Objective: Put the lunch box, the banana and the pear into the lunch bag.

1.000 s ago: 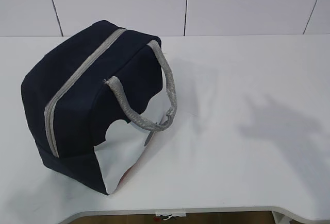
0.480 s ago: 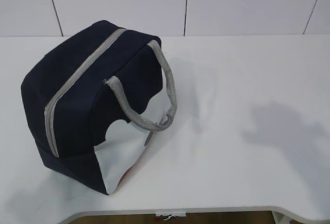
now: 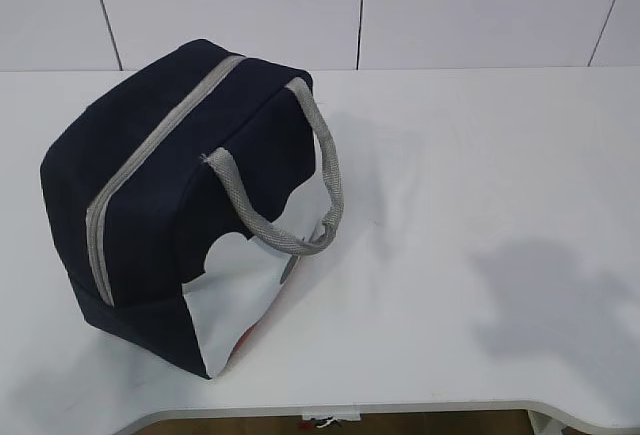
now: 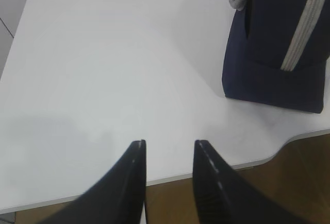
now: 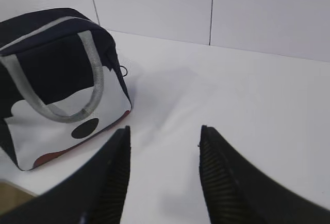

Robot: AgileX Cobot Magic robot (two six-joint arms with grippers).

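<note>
The navy lunch bag (image 3: pixel 170 185) stands on the left of the white table, its grey zipper shut along the top and a grey handle (image 3: pixel 320 170) hanging over the white side panel. The lunch box, the banana and the pear are out of view. Neither arm shows in the exterior view. In the left wrist view my left gripper (image 4: pixel 170 142) hangs open over the table's front edge, with the lunch bag (image 4: pixel 278 49) off at the upper right. My right gripper (image 5: pixel 165 128) is open over bare table, with the lunch bag (image 5: pixel 56 74) to its left. Both hold nothing.
The white table (image 3: pixel 480 155) reaches back to a white panelled wall (image 3: pixel 360 10). Its front edge curves inward (image 3: pixel 330 410), with brown floor (image 4: pixel 289 183) below. A soft shadow (image 3: pixel 560 305) lies on the table at the right.
The shadow on the right of the table has slid down toward the front edge and grown blurrier. The lunch bag has not moved.
</note>
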